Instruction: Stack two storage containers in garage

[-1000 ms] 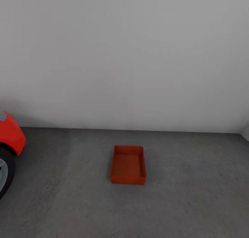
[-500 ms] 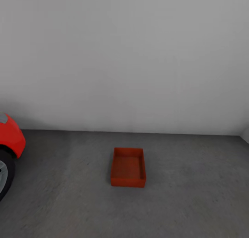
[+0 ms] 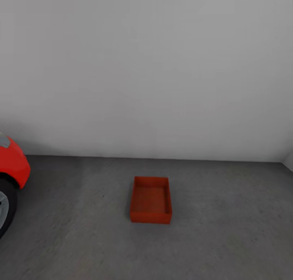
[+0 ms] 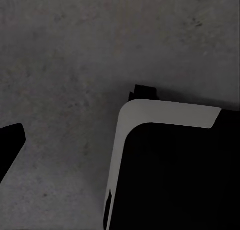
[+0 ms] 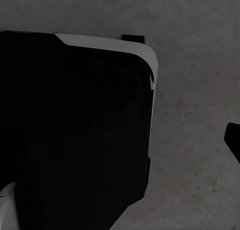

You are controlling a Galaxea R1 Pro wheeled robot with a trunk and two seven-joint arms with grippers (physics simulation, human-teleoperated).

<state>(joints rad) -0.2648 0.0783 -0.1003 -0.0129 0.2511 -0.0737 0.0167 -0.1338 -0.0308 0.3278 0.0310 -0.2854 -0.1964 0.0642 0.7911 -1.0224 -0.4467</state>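
Observation:
One orange-red storage container [image 3: 150, 199] sits open side up on the dark grey concrete garage floor [image 3: 228, 231], a short way out from the pale wall, with nothing in it. In the left wrist view a dark fingertip [image 4: 9, 142] of my left gripper juts in over bare concrete, holding nothing. A dark fingertip [image 5: 234, 139] of my right gripper shows the same way in the right wrist view. Both hang low beside my own black and white base [image 4: 165, 115], well short of the container.
The front of a red car [image 3: 11, 166] with its wheel stands at the left edge. A plain pale grey wall [image 3: 146, 68] closes the back, meeting a side wall at the far right corner [image 3: 287, 161]. Open concrete lies around the container.
The whole head view has slid slightly downward, so the camera has moved. The container keeps its place on the floor relative to the wall and car.

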